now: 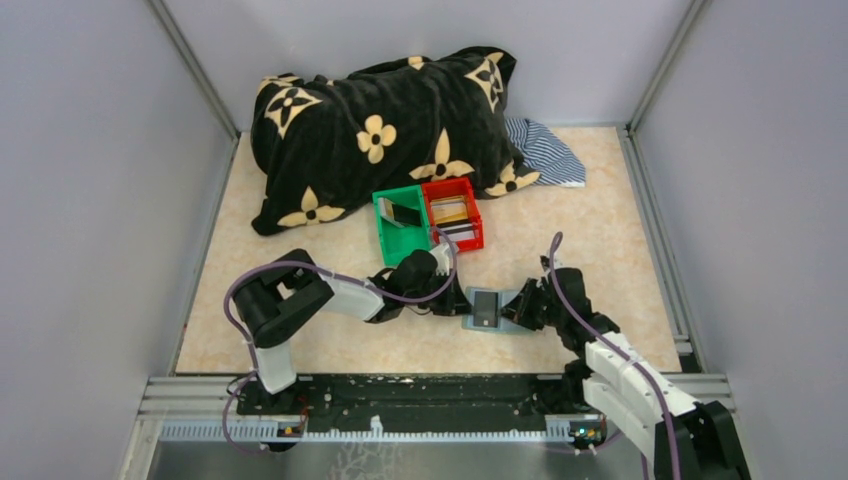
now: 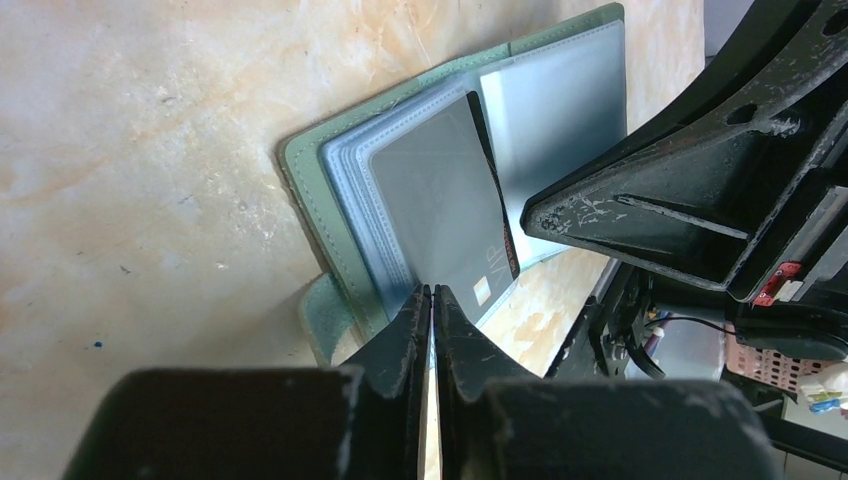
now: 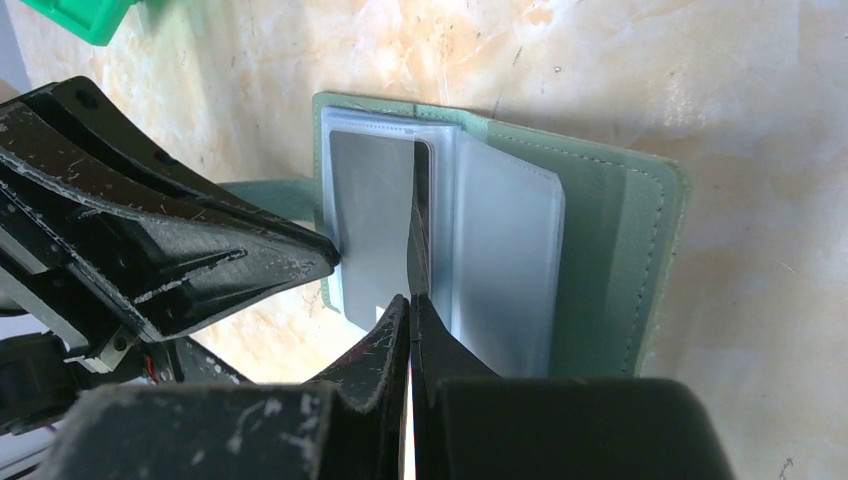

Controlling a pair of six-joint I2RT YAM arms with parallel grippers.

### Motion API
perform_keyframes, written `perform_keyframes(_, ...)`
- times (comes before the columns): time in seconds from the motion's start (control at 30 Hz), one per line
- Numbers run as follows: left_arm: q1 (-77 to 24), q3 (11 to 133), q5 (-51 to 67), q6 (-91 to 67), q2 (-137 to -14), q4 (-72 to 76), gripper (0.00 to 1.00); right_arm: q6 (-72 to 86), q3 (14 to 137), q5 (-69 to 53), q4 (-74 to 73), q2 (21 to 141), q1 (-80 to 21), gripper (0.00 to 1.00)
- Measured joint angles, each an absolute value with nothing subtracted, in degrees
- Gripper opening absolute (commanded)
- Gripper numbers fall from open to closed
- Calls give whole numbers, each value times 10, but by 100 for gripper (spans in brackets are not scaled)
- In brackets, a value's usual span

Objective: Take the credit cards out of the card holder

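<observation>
The holder (image 1: 487, 310) is lying open on the worktop (image 1: 600, 230), with the green bin (image 1: 400, 228) and red bin (image 1: 455, 212) sitting just behind it and a flowered cushion (image 1: 400, 90) beyond. The left fingers (image 2: 405, 330) are pinching the edge of the holder. The right fingers (image 3: 385, 340) are pressing in opposite, clenched and covering part of the holder. Whether they're gripping a sleeve isn't showing, and the bin contents are blurring out.

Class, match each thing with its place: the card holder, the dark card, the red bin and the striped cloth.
Things:
1 card holder
2 dark card
3 red bin
4 striped cloth

Places:
A right of the green bin
B at the left gripper fingertips
C open on the table between the arms
D far side, beside the black blanket

Pairs: 1-C, 2-B, 3-A, 4-D
</observation>
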State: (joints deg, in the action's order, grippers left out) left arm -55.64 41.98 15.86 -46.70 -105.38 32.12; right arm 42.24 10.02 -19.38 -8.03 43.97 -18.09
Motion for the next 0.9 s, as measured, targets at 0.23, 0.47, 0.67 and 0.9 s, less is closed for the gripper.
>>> perform_keyframes(0.23,-559,425,161,-468,-1067,335,9,422,97,-193,-83,431,-181,0)
perform_keyframes(0.47,-560,426,162,-468,-1073,343,9,422,97,-182,-91,411,-181,1)
perform_keyframes(0.67,-561,426,166,-470,-1079,355,9,421,97,-162,-106,411,-179,28)
perform_keyframes(0.9,-561,433,170,-470,-1087,359,9,421,97,-146,-112,412,-178,31)
